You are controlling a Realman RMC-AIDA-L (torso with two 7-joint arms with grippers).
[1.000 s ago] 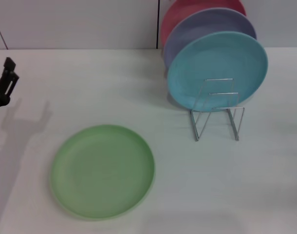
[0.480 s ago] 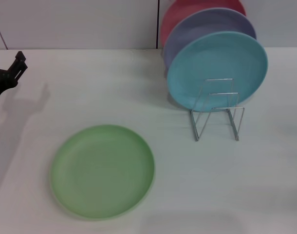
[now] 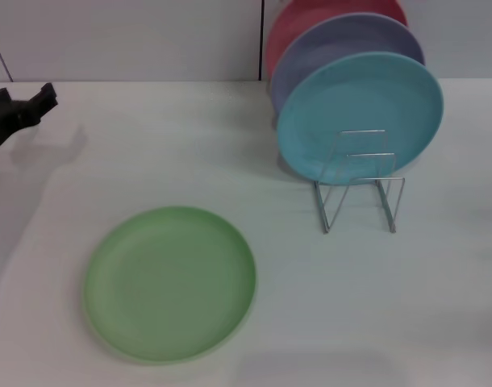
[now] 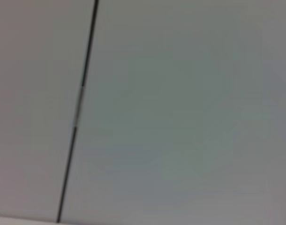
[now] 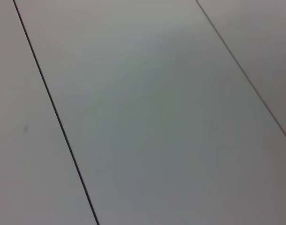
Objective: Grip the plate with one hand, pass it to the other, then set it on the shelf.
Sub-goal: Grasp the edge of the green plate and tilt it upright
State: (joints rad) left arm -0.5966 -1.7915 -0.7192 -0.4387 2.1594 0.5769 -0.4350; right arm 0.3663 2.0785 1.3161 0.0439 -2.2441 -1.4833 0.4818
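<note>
The green plate (image 3: 170, 281) lies flat on the white surface (image 3: 327, 306), near the front and left of centre, with nothing touching it. The left claw (image 3: 24, 109) is at the far left edge of the head view, high and well apart from the plate; only part of it shows, so I cannot tell how far open it is, though it holds nothing visible. The right claw is out of sight. Both wrist views show only blank pale panels with dark seams.

The wire shelf (image 3: 360, 181) stands to the right, with a blue plate (image 3: 359, 113) leaning upright in it, a lavender plate (image 3: 343, 48) behind that, and a red plate (image 3: 302, 20) at the back.

Judging from this, the first risk is the pickup: the plate lies flat with a shallow rim, so a finger that fails to get under the edge would likely push the plate across the smooth surface instead of gripping it. A thin edge grip could also let the plate tilt or slip during the handover. At the shelf, only the front loops look free, so a careless approach could knock the blue plate or shift the light wire frame
</note>
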